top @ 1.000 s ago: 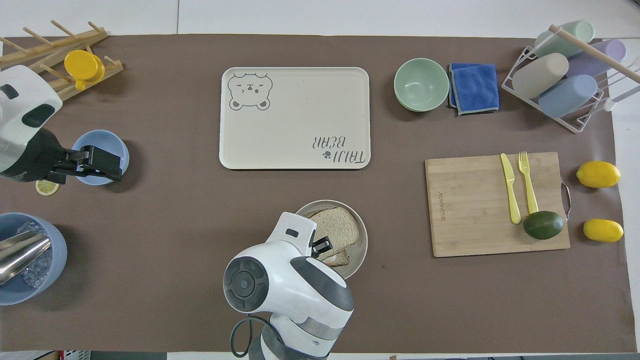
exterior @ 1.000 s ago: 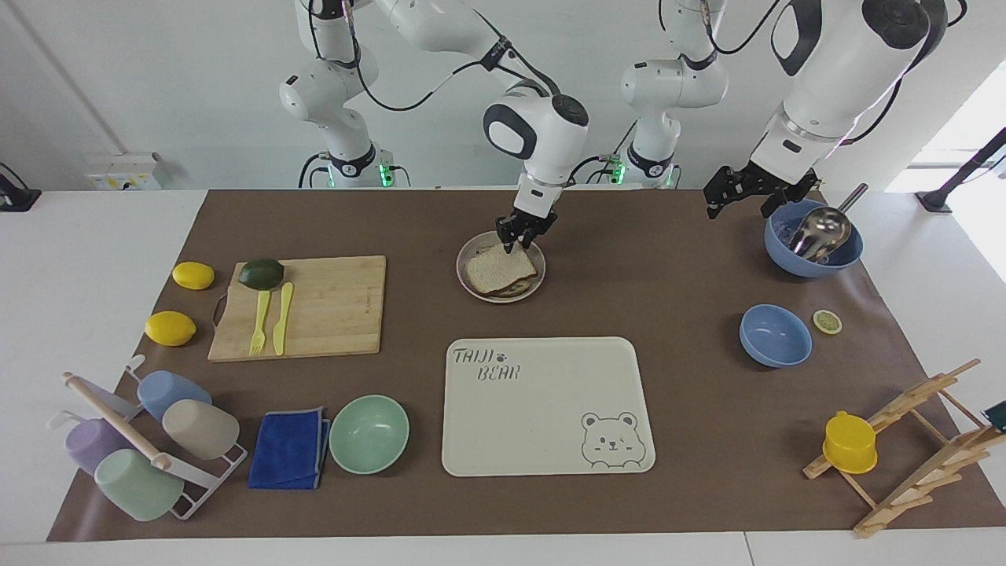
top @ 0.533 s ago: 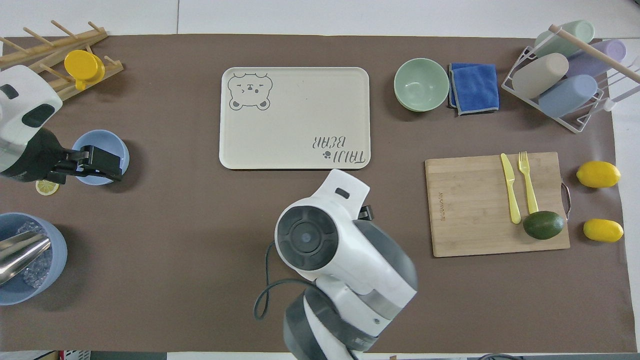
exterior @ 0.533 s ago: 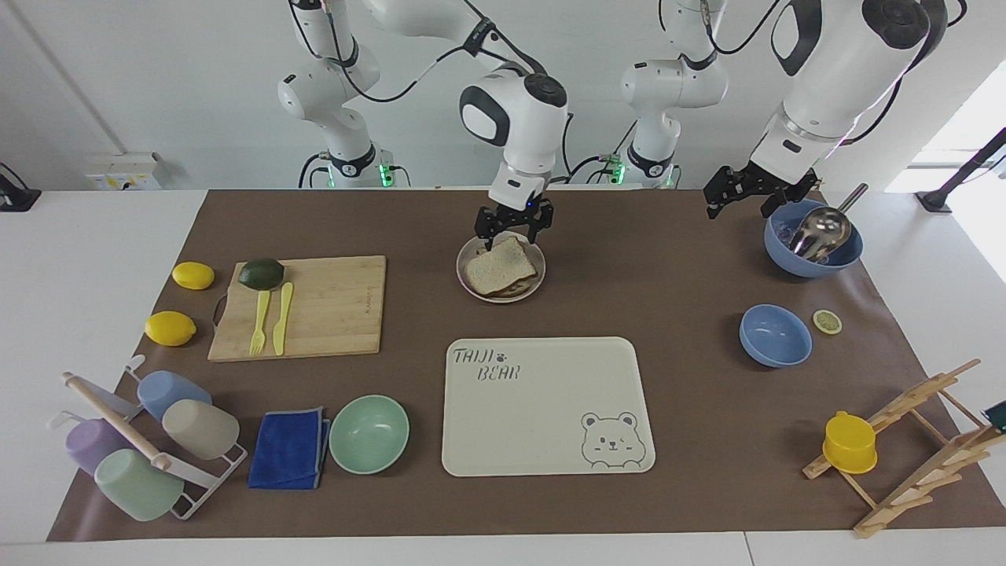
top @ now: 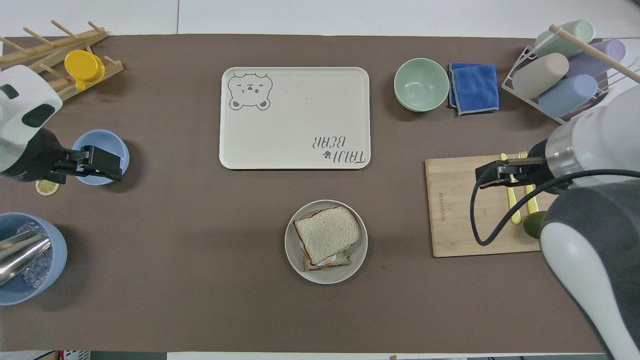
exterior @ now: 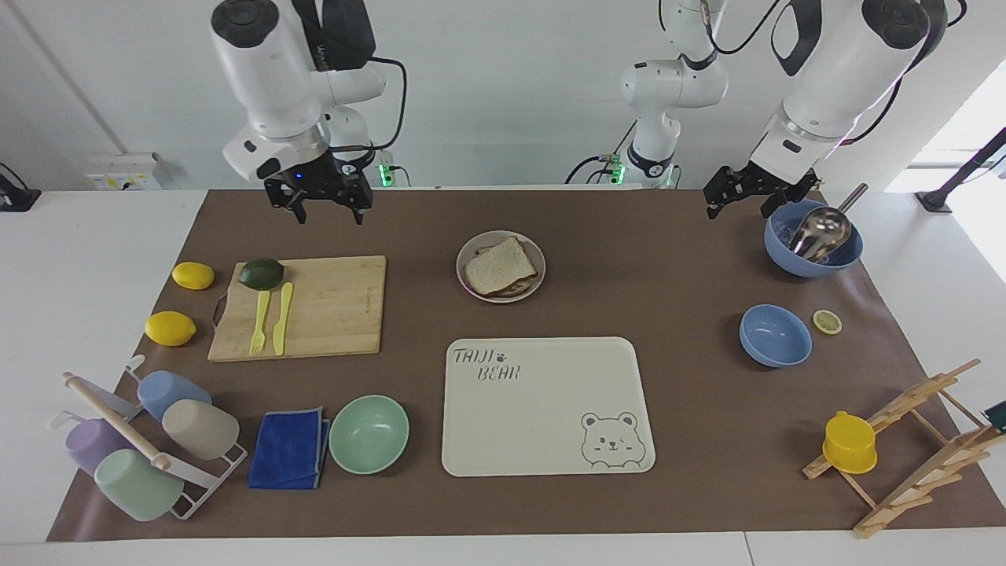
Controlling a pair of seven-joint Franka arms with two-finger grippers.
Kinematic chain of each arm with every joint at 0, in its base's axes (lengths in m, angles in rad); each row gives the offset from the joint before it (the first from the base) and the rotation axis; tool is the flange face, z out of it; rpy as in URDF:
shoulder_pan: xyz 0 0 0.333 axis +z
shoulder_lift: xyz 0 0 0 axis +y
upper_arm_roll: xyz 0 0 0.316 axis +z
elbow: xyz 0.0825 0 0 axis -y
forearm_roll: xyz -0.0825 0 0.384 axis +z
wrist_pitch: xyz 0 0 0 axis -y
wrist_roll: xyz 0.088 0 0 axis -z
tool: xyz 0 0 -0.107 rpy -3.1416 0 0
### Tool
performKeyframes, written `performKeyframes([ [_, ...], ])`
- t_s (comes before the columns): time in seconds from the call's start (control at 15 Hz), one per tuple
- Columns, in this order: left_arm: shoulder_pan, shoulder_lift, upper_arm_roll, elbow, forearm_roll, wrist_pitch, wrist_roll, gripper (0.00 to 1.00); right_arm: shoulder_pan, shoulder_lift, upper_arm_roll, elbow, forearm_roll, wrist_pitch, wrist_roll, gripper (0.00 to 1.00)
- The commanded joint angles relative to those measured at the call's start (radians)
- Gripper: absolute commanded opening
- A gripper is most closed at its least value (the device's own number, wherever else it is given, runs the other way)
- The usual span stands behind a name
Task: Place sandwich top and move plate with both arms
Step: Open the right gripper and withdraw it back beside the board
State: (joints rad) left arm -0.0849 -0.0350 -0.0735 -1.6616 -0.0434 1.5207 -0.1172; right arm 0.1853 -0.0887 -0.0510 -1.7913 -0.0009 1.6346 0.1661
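**Right arm withdrawn from the plate; top slice left in place**

Since the earlier frames the right gripper has been pulled away from the plate and swung toward the right arm's end of the table, where it is now held in the air over the cutting board. Its fingers are spread apart and nothing is carried between them. In the overhead view the same gripper is seen above the board, over the yellow cutlery.

The sandwich top is found resting on the lower slice, slightly askew, with a corner of the lower bread and a trace of filling exposed at about 6 o'clock in the overhead view. The stack is carried by the plate, which is set on the brown mat nearer to the robots than the bear tray. Taken from the plate in the overhead view, the tray is placed at 12 o'clock, the cutting board at 3 o'clock and the mint-green bowl at roughly 1 o'clock.

The left gripper is kept waiting in the air near the small empty blue bowl, its fingers parted and empty. The plate is touched by neither gripper.
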Motion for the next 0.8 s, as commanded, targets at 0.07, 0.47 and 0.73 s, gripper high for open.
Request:
performKeyframes([
  [0.07,0.007,-0.017,-0.002,-0.015,-0.007,-0.005,0.007,1.00,-0.021,0.021,-0.065,0.018,0.015,-0.013,-0.051,1.00],
  [0.47,0.007,-0.017,-0.002,-0.015,-0.007,-0.005,0.007,1.00,-0.070,0.030,-0.053,0.023,-0.014,-0.019,-0.160,1.00],
  [0.73,0.007,-0.017,-0.002,-0.015,-0.006,-0.005,0.007,1.00,-0.092,0.070,-0.023,0.035,-0.042,-0.048,-0.216,1.00],
])
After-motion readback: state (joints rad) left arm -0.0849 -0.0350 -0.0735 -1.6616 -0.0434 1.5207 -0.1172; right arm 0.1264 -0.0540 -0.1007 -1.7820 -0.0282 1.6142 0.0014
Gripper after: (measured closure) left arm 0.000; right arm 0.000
